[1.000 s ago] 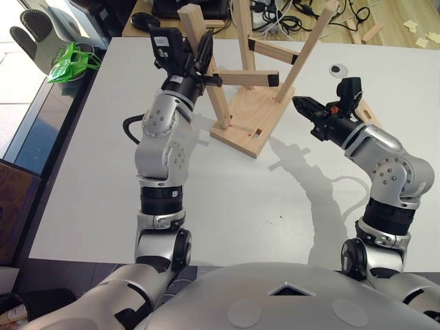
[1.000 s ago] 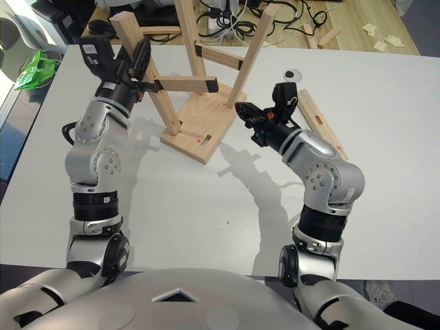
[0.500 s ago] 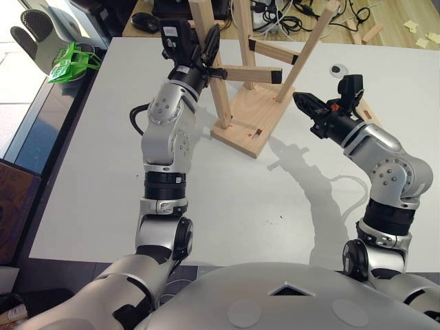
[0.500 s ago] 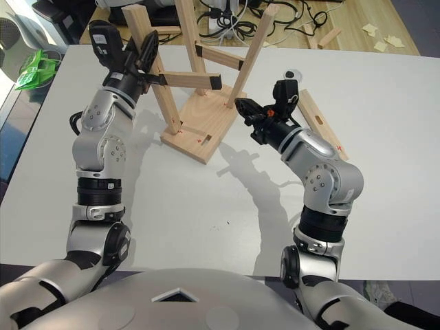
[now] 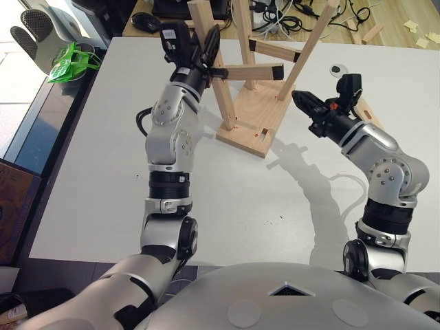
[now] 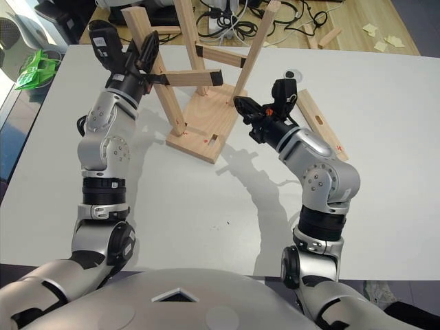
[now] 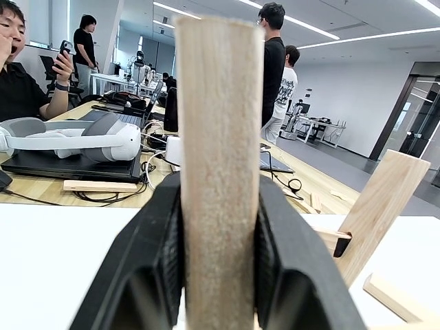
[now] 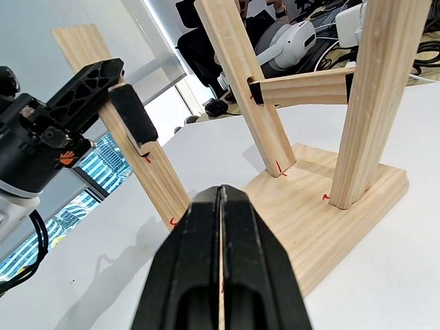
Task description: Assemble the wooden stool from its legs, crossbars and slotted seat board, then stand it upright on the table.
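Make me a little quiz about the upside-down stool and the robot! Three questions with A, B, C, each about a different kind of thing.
1. Where is the seat board?
A) down on the table, under the legs
B) up on top of the legs
C) on the floor

2. How many legs stand in the seat board?
A) one
B) five
C) three

3. What is the left claw doing?
A) it is wide open
B) it is shut on a leg
C) it is holding a cup

Answers:
1 A, the board lies on the table with the legs pointing up.
2 C, three legs rise from the board.
3 B, it squeezes the leg from both sides.
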### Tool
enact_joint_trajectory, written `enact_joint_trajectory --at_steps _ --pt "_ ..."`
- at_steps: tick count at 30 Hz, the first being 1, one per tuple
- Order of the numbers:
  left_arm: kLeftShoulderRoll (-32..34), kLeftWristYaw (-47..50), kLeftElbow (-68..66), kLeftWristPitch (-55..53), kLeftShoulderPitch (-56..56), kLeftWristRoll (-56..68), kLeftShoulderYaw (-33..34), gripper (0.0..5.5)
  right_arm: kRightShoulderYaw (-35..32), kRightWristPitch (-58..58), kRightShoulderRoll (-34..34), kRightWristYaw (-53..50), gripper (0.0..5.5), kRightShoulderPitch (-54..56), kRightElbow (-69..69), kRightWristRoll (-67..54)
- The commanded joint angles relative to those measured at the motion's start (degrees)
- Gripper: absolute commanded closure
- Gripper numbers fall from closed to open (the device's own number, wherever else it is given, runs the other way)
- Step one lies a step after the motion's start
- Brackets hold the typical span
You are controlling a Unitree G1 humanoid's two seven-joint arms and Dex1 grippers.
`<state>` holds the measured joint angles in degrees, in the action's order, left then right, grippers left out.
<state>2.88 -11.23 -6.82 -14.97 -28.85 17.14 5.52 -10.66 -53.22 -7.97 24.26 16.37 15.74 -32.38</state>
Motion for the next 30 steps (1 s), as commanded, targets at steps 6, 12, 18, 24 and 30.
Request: enact_joint_trajectory --at_steps 6,12,18,24,30 --pt "-2.31 0.74 1.96 1.25 1.0 2.52 1.86 4.47 -0.4 2.41 -0.1 -0.97 5.5 0.23 -0.53 -1.51" --pt "-1.51 1.77 2.87 1.22 1.64 0.58 1.19 4.47 -0.54 3.31 -0.13 -1.56 5.5 0.17 -0.65 -2.46" --pt "-2.23 2.21 3.95 2.34 4.01 -1.87 -1.37 4.47 -0.53 3.75 -0.21 -1.92 5.5 0.18 -0.61 -3.48" --pt "-4.24 3.91 3.42 3.78 4.91 -3.52 -3.12 4.47 -1.02 4.6 0.12 -2.31 5.5 0.33 -0.68 -4.41" --pt "-4.78 5.18 0.05 6.62 3.4 -5.15 -2.91 4.47 -1.06 5.51 0.3 -2.85 5.5 0.32 -0.82 -5.49"
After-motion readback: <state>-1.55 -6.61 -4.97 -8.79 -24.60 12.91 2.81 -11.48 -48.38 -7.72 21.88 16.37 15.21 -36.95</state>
